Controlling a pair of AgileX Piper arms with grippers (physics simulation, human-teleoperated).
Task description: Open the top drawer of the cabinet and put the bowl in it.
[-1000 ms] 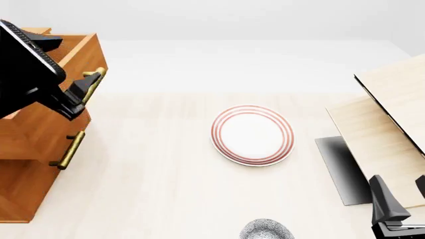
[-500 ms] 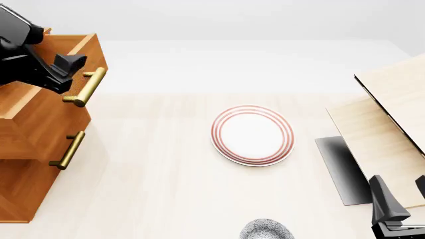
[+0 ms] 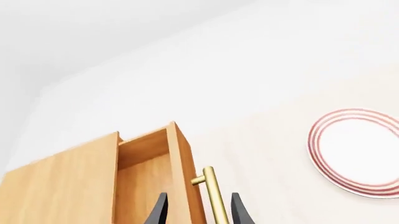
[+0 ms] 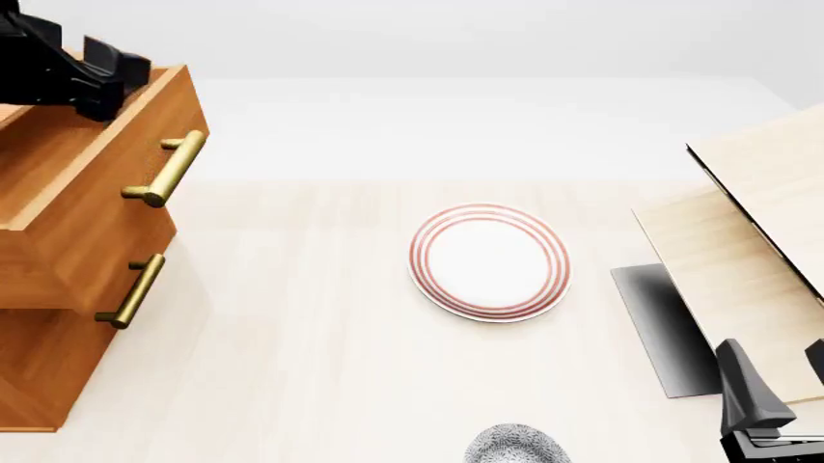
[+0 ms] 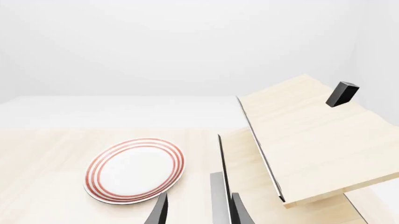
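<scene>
The orange-brown cabinet (image 4: pixel 52 318) stands at the left. Its top drawer (image 4: pixel 91 183) is pulled out, and its hollow inside shows in the left wrist view (image 3: pixel 143 182). The drawer's brass handle (image 4: pixel 165 169) is free. My left gripper (image 4: pixel 110 77) is open and empty, up and behind the drawer's front edge; in the left wrist view (image 3: pixel 199 215) its fingers frame the handle (image 3: pixel 215 196) from a distance. The speckled bowl (image 4: pixel 518 447) sits at the near table edge, partly cut off. My right gripper (image 4: pixel 779 386) is open and empty at the near right, well right of the bowl.
A white plate with red rings (image 4: pixel 489 260) lies mid-table and also shows in the right wrist view (image 5: pixel 134 170). Pale light-wood furniture (image 4: pixel 747 241) with a dark base (image 4: pixel 663 328) stands on the right. The second drawer's handle (image 4: pixel 133 289) sits below the top one.
My left gripper has let go of the top drawer's handle and drawn up and back to the left. The drawer stays pulled out. The right arm has not moved.
</scene>
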